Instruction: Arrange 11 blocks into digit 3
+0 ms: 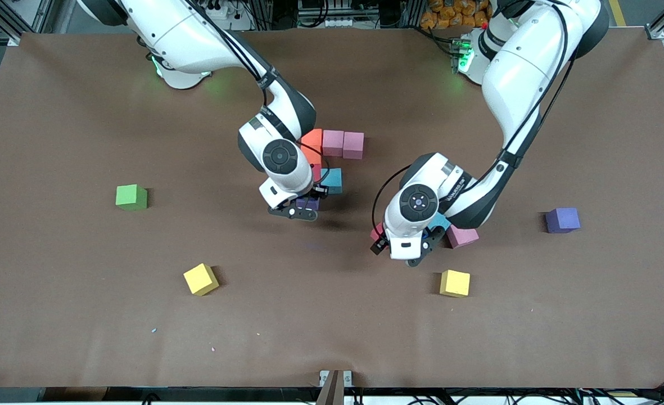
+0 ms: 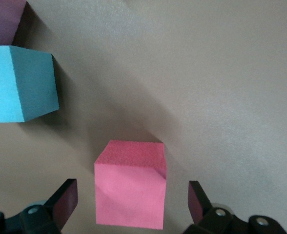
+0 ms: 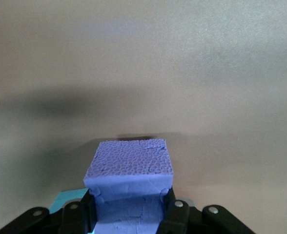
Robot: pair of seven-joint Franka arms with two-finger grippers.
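Blocks for the digit 3 are partly gathered near the middle of the table (image 1: 56, 315). Read it as a clock from the front camera, with twelve toward the robots' bases. An orange cube (image 1: 312, 138) and two pink cubes (image 1: 343, 144) form a bar. A light blue cube (image 1: 333, 180) sits at six o'clock from that bar, and more of the figure is hidden under the right arm.

The right pincer (image 3: 129, 207) is clenched on a purple cube (image 3: 129, 163) and hangs just beside the light blue one, at about its seven o'clock. I judge this a placing step. It should go down level, with the cube's faces square to its neighbours, and let go only once the cube rests flat, so the bar is not nudged.

The left pincer (image 2: 132, 197) is released, its fingers (image 2: 65, 197) either side of a pinkish-red cube (image 2: 130, 183). A straight descent that stays centred should let both fingers meet flat faces together.

The front view alone shows the loose stock:
- two yellow cubes (image 1: 200, 279) (image 1: 455, 283) toward six o'clock
- a second purple cube (image 1: 562, 219) at three o'clock
- a green cube (image 1: 131, 197) at nine

It hides both grips under the wrists. The wrist views show the clamp on the purple cube and the gap around the pinkish-red one. Another light blue cube (image 2: 19, 83) lies near that one.
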